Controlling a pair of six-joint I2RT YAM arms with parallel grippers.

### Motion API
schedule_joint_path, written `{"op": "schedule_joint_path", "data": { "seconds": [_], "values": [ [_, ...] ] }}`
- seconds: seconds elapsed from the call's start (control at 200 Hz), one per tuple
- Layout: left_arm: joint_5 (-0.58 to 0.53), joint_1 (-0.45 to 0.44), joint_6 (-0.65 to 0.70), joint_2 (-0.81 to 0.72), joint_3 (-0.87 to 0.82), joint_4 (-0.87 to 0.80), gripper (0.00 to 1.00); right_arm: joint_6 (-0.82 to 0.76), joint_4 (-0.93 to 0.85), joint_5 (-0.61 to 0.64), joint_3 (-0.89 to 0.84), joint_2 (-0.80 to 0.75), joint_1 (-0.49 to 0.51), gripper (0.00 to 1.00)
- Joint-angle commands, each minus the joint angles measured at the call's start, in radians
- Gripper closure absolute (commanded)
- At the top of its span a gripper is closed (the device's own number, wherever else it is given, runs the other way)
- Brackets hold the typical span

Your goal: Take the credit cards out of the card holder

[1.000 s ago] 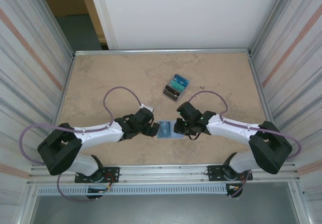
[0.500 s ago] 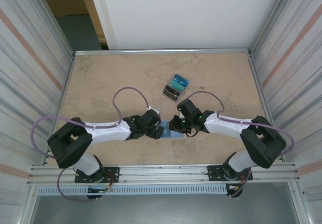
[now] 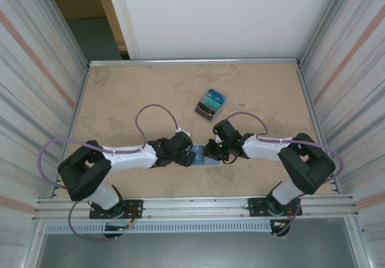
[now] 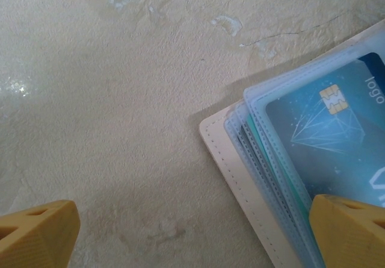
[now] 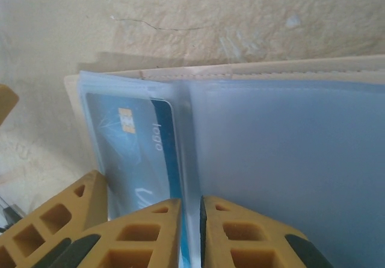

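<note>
Nearest the arm bases, the card holder [image 4: 237,180] lies flat and opened on the table [image 3: 132,93], tan cover down, its fan of clear sleeves facing up, and both arms are bent in over it from either side. The left gripper [image 4: 192,220] stands spread wide. One yellow finger hovers over bare table and the other sits at the corner of the top sleeve, and it grips nothing. The right gripper [image 5: 191,206] is pinched down to a sliver of a gap, and the fold of a clear sleeve runs straight into that gap, so it looks to be nipping a leaf of the holder itself rather than a card. Right beside those fingers, one blue card [image 4: 328,138] with a gold chip is tucked fully inside its sleeve. The sleeves stacked beneath it show teal and dark edges, so I'd guess more cards are waiting underneath, though how many can't be counted from here. The big sleeve on the other half of the holder looks empty. Farther back on the table, well apart from the holder, lies a small case with cards [image 3: 210,104] in it, teal over dark. So I'd call it unfinished: at least the blue one is left to draw out, and neither pincer has hold of a card right now.
</note>
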Motion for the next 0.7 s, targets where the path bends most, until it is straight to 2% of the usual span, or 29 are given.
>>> {"op": "schedule_joint_path", "data": {
  "seconds": [0.0, 0.697],
  "values": [
    [-0.033, -0.009, 0.004, 0.022, 0.024, -0.039, 0.01, 0.027, 0.035, -0.021, -0.012, 0.016, -0.006, 0.84],
    [-0.056, -0.021, 0.005, 0.047, 0.05, -0.085, 0.01, 0.054, 0.131, -0.056, -0.066, 0.036, -0.022, 0.84]
  ]
}}
